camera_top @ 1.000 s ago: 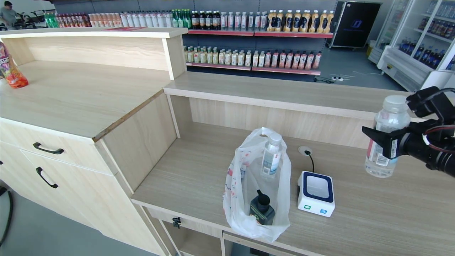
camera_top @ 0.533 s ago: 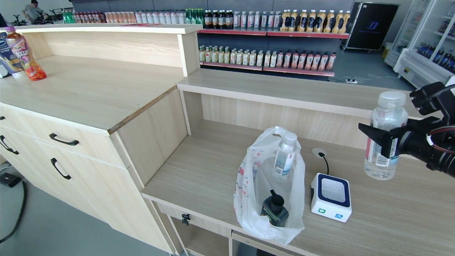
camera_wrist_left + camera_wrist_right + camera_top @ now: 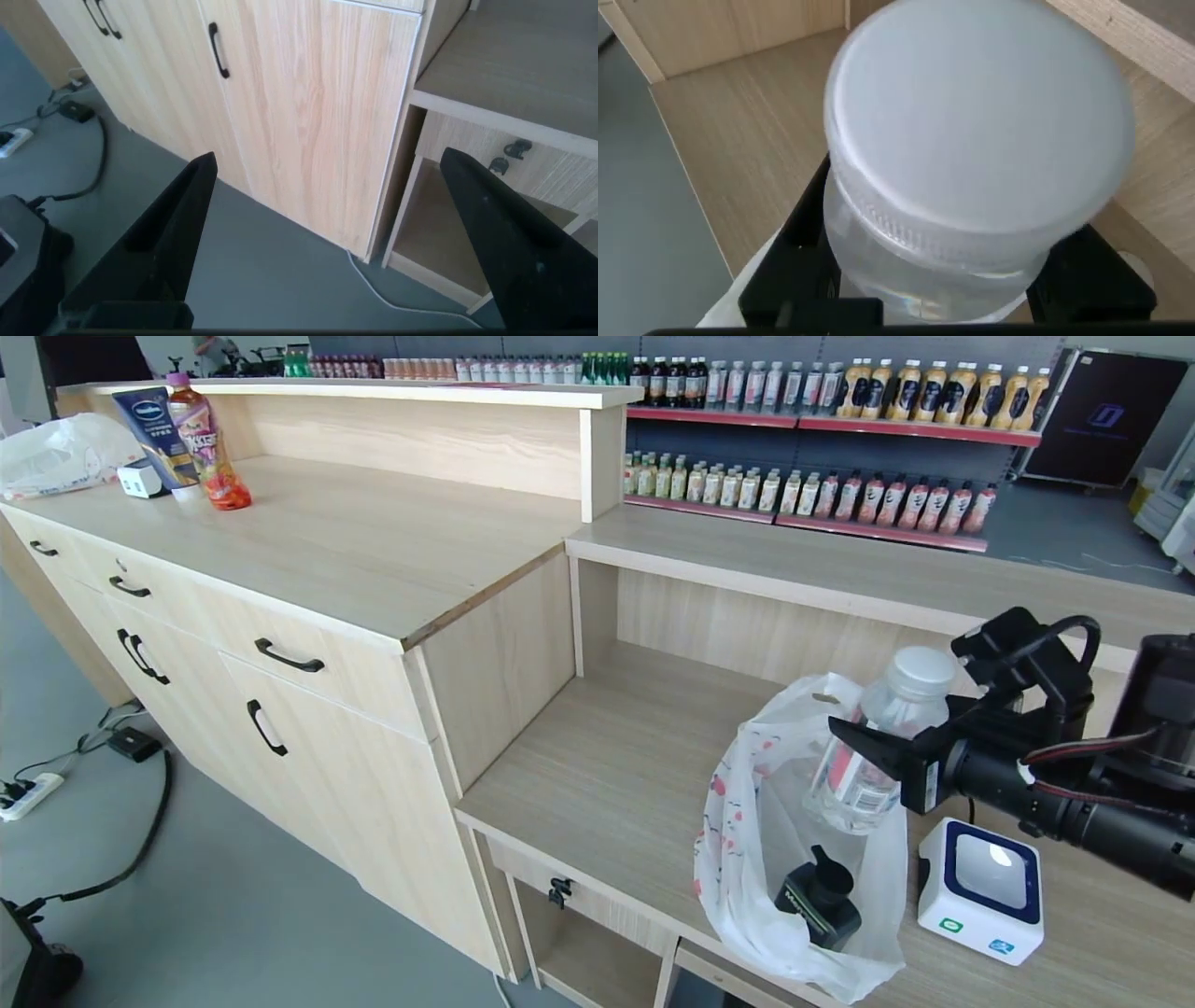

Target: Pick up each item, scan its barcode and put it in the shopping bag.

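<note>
Carried leftward past the scanner (image 3: pixel 980 891), the water bottle (image 3: pixel 864 770) now hangs tilted over the mouth of the shopping bag (image 3: pixel 747 821), lower right of the frame. The right claw (image 3: pixel 906 719) is clamped round its middle, likely to drop it in above the pump bottle (image 3: pixel 817 905). The left claw (image 3: pixel 327 243) gapes wide, empty.

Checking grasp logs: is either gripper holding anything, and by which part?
Right gripper grips the water bottle around its middle, below the cap. Left gripper is open, holding nothing.
</note>
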`<state>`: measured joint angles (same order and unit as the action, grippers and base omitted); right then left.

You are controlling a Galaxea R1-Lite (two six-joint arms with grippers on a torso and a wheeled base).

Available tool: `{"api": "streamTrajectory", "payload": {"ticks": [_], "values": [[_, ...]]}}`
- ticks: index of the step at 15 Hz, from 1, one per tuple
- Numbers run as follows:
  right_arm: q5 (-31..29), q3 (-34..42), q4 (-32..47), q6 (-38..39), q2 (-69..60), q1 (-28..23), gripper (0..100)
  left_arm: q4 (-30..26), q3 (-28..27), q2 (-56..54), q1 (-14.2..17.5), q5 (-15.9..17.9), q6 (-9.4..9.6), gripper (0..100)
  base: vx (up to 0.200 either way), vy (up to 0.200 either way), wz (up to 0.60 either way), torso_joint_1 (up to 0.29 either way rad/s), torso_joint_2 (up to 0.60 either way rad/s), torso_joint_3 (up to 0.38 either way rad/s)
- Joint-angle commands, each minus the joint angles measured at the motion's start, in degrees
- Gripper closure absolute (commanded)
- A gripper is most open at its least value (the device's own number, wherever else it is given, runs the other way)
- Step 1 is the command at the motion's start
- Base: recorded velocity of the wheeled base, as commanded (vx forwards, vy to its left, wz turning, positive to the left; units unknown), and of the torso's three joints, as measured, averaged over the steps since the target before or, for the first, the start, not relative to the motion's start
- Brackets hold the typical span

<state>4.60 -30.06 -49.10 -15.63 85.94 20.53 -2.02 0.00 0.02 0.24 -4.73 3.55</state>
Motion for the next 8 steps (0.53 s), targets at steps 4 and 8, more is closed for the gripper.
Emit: {"api": "streamTrajectory", "payload": {"ticks": [4, 8], "values": [[0.1, 0.3, -12.2, 3.2, 13.4, 1.0, 100, 0.0, 0.0, 0.0, 0.0, 0.0, -0.03, 0, 0.000, 0.000, 0.00, 0.000, 0.00, 0.000], [0.1, 0.3, -16.1, 3.2, 19.1, -0.6, 100, 0.0, 0.0, 0.0, 0.0, 0.0, -0.03, 0, 0.000, 0.000, 0.00, 0.000, 0.00, 0.000]]}}
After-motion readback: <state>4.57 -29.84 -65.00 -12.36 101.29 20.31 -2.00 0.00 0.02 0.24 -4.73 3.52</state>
